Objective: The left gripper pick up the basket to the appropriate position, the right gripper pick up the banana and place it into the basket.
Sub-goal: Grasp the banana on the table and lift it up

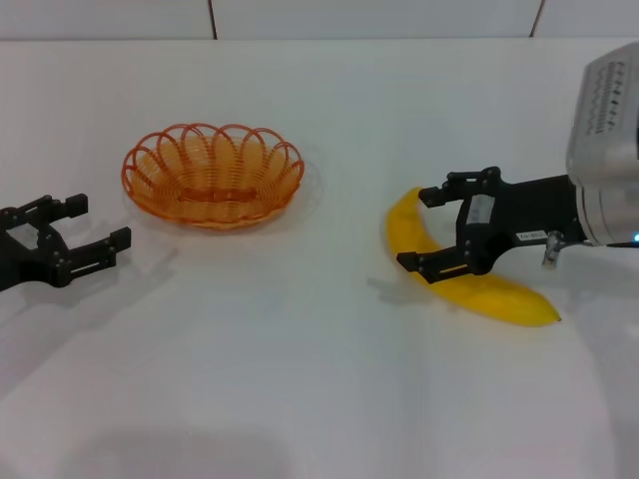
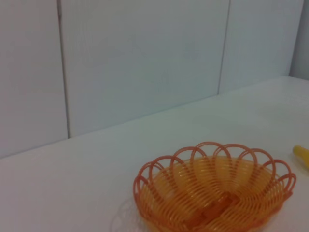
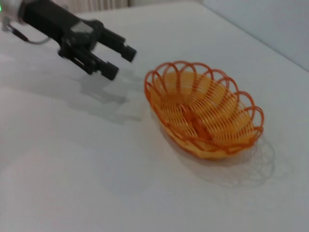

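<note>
The orange wire basket [image 1: 213,175] stands upright and empty on the white table, left of centre; it also shows in the left wrist view [image 2: 217,193] and the right wrist view [image 3: 203,111]. My left gripper [image 1: 103,222] is open near the table's left edge, a short way from the basket and not touching it; the right wrist view shows the left gripper [image 3: 121,64] too. The yellow banana [image 1: 489,291] lies on the table at the right. My right gripper [image 1: 414,228] is open and low over the banana's back left part.
A white wall with panel seams [image 2: 145,63] rises behind the table. The banana's end [image 2: 301,155] peeks in at the edge of the left wrist view. Bare tabletop [image 1: 300,379] stretches between the basket and the banana and along the front.
</note>
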Action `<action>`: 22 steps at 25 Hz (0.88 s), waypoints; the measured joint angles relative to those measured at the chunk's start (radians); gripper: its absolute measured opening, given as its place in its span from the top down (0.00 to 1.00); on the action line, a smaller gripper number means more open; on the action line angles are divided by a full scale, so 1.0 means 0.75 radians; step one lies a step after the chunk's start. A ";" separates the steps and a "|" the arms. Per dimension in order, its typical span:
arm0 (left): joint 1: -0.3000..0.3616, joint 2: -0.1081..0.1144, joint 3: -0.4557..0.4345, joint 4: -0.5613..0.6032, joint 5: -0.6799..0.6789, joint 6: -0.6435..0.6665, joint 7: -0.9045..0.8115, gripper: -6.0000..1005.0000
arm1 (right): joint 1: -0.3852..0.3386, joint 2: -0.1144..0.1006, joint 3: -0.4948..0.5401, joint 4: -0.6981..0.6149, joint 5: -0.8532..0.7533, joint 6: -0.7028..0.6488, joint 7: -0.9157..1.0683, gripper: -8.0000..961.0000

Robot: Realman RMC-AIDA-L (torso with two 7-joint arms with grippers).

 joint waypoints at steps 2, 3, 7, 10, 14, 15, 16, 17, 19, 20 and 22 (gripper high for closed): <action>0.000 0.000 0.000 0.000 -0.001 0.001 0.001 0.20 | -0.006 0.001 -0.033 -0.058 -0.053 0.006 0.078 0.15; 0.000 0.000 0.000 0.000 -0.001 0.001 0.001 0.20 | -0.006 0.001 -0.045 -0.077 -0.082 0.008 0.112 0.15; 0.000 0.000 0.000 0.000 -0.002 0.001 0.001 0.20 | 0.001 0.001 -0.109 -0.157 -0.222 0.010 0.259 0.15; -0.002 0.000 0.000 -0.001 0.000 0.001 0.001 0.20 | 0.005 -0.001 -0.167 -0.203 -0.304 0.001 0.346 0.15; -0.005 0.000 0.000 -0.003 0.000 0.001 -0.001 0.20 | 0.011 -0.002 -0.238 -0.245 -0.396 -0.004 0.430 0.15; -0.006 0.000 0.000 -0.003 0.000 0.001 -0.002 0.20 | 0.016 -0.002 -0.254 -0.249 -0.416 -0.005 0.448 0.15; -0.007 0.000 0.000 -0.004 0.000 0.001 -0.005 0.20 | 0.022 -0.002 -0.266 -0.250 -0.432 -0.006 0.463 0.15; -0.008 0.000 0.000 -0.004 0.000 0.001 -0.007 0.20 | 0.029 -0.002 -0.275 -0.249 -0.445 -0.006 0.476 0.15; -0.009 -0.002 0.000 -0.004 0.001 0.001 -0.007 0.20 | 0.038 -0.002 -0.286 -0.242 -0.462 -0.005 0.489 0.16; -0.010 -0.004 0.000 -0.004 0.002 0.001 -0.007 0.20 | 0.040 -0.002 -0.287 -0.240 -0.469 -0.003 0.493 0.16; -0.012 -0.005 0.000 -0.004 0.003 0.001 -0.006 0.20 | 0.041 -0.001 -0.288 -0.237 -0.476 0.004 0.497 0.16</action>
